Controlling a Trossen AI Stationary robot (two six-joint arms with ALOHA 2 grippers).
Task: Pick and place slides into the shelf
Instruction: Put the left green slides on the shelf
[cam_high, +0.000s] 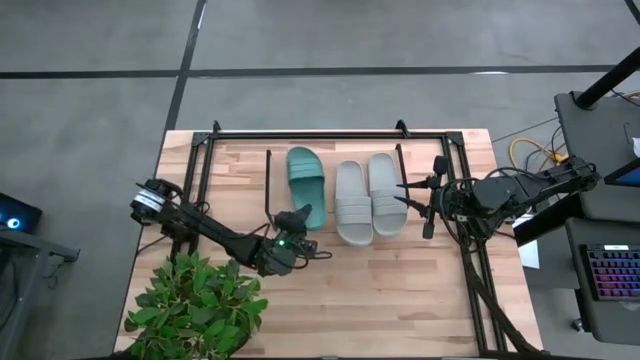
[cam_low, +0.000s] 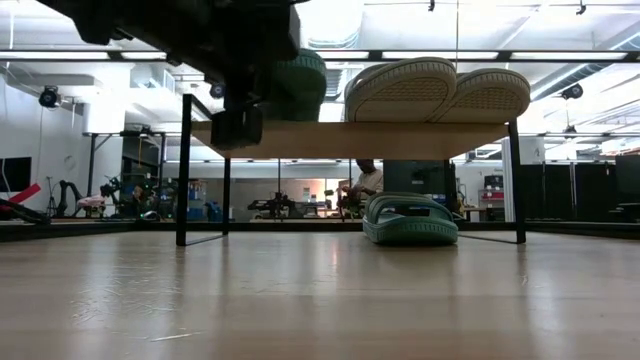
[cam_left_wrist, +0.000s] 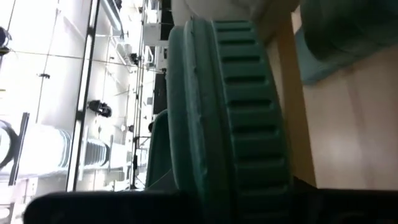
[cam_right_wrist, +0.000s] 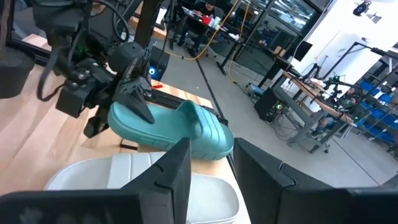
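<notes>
Grey pair (cam_high: 366, 200) already lies on the shelf (cam_high: 330, 152); my left fingers (cam_left_wrist: 124, 208) clamp one teal slide (cam_high: 305, 180) at its heel, half aboard; second teal (cam_low: 410, 220) lies beneath; my right gripper (cam_right_wrist: 211, 171) waits mostly closed beside

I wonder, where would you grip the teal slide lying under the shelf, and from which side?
Take the teal slide by its near sole edge, probably, coming in low and level from the low camera's side: the shelf roofs it, blocking any descent.
</notes>
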